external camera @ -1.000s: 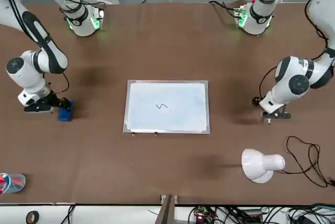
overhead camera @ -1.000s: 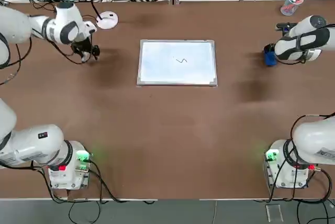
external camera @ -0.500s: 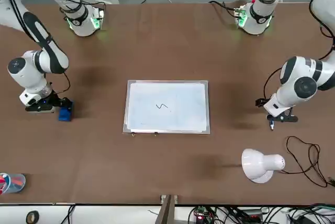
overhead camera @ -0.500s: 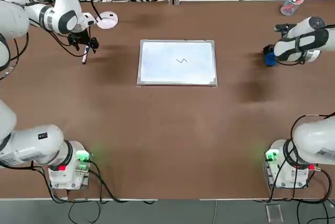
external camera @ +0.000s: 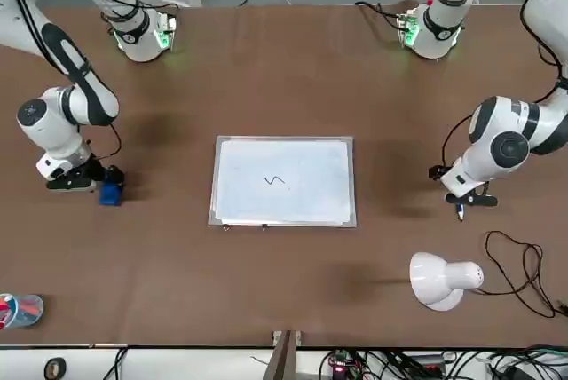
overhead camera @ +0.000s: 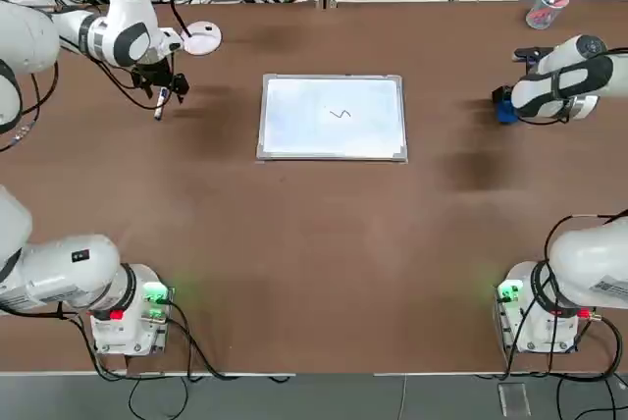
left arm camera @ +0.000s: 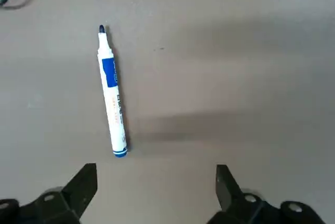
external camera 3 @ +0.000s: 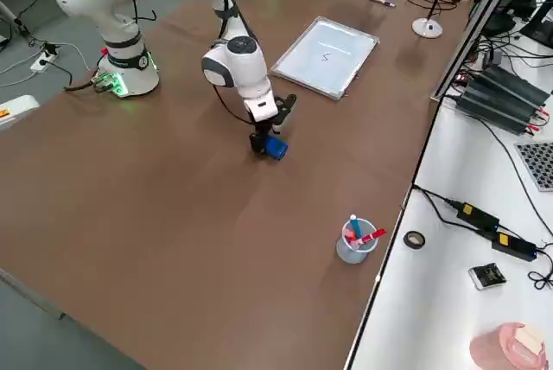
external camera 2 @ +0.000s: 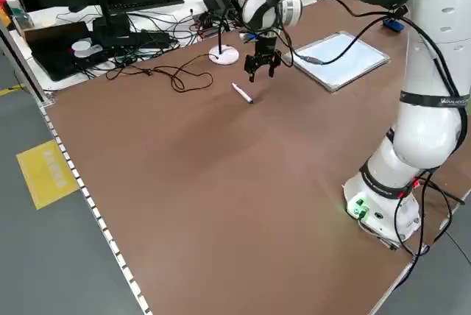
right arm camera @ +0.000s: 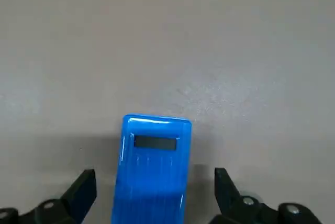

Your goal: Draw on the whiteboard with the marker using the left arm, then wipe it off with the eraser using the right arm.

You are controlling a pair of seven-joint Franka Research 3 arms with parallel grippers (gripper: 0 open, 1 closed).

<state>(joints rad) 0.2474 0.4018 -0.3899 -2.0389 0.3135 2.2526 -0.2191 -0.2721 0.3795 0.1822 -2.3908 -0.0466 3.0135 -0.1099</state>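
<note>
The whiteboard [overhead camera: 332, 131] lies flat mid-table with a small dark squiggle [overhead camera: 340, 114] on it. The marker [left arm camera: 112, 96], white with a blue tip, lies loose on the table at the far left; it also shows as the marker [overhead camera: 158, 109]. My left gripper [overhead camera: 163, 89] hovers just above and beside it, open and holding nothing. At the far right the blue eraser [right arm camera: 154, 166] sits on the table between the fingers of my right gripper [right arm camera: 154, 192]. That gripper is open, with a gap on each side of the eraser [external camera: 110, 192].
A white lamp base [overhead camera: 201, 38] with a black cord stands beyond the marker; its lamp head [external camera: 439, 281] leans over the table edge. A clear cup of pens [external camera 3: 352, 240] sits in the far right corner. Both arm bases [overhead camera: 132, 307] are at the near edge.
The left gripper has lifted a little higher above the marker, which still lies on the table. The right gripper has stayed open around the eraser.
</note>
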